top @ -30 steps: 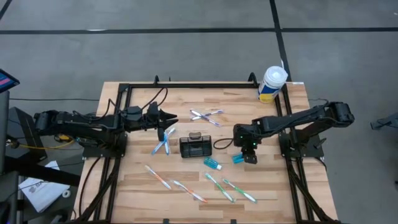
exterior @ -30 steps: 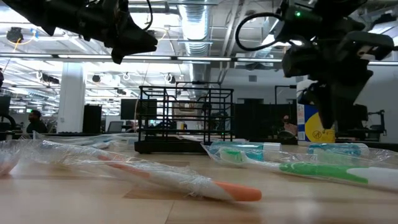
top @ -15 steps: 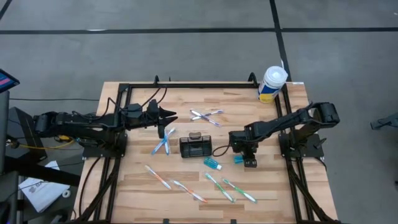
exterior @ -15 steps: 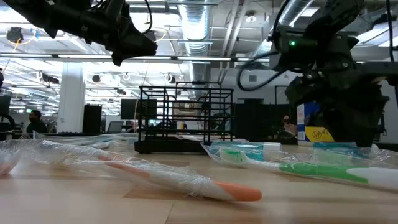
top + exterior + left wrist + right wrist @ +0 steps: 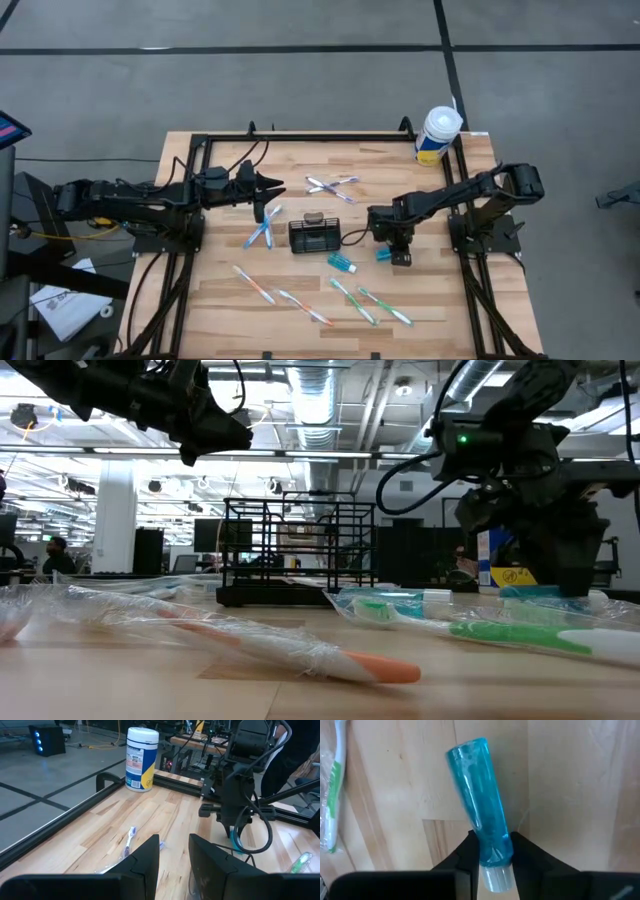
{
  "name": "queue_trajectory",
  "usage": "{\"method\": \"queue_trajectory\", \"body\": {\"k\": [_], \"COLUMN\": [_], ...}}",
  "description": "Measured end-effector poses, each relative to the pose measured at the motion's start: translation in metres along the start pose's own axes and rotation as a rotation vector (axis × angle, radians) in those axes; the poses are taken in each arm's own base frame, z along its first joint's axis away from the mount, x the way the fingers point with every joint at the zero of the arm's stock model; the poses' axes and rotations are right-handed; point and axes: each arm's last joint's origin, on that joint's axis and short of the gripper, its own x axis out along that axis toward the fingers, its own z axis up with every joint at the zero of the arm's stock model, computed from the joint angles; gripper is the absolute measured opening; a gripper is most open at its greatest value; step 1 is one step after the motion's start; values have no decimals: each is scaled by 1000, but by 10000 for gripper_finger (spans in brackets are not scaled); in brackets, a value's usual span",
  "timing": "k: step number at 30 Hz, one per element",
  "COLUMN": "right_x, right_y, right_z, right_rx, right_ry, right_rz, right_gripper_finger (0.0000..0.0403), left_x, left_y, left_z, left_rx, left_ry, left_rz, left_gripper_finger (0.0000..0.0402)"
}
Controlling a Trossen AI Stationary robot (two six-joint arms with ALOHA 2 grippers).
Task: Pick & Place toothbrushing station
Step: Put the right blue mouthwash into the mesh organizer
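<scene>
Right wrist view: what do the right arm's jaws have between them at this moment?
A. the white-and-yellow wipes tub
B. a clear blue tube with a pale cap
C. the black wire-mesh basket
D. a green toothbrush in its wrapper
B: in the right wrist view the right gripper has its jaws on either side of the blue tube near its cap end, the tube lying on the wooden table.

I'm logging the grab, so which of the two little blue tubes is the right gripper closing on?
The blue tube farther from the black mesh basket, pinched near its cap by the right gripper. The other blue tube lies untouched nearer the basket.
</scene>
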Motion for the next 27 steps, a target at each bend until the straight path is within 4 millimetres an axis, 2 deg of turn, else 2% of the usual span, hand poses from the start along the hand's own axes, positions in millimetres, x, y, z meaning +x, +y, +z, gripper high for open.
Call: {"method": "queue_trajectory", "body": {"k": [10,13,18,27], "right_x": [-4,-10,-36,-103], "right_y": [-8,-7,4,29], "right_z": [4,11,32,73], "right_rx": [27,27,10,-54], "right_ry": [-34,-56,-108,-291], "right_rz": [21,44,75,138], "right_gripper_finger": [73,73,73,73], "left_x": [0,0,0,0], "left_y": [0,0,0,-1], "left_z": [0,0,1,7], "left_rx": [0,-1,-2,-11], "left_ry": [-1,-3,-10,-69], "left_rz": [0,-1,-2,-13], "left_gripper_finger": [100,100,100,100]}}
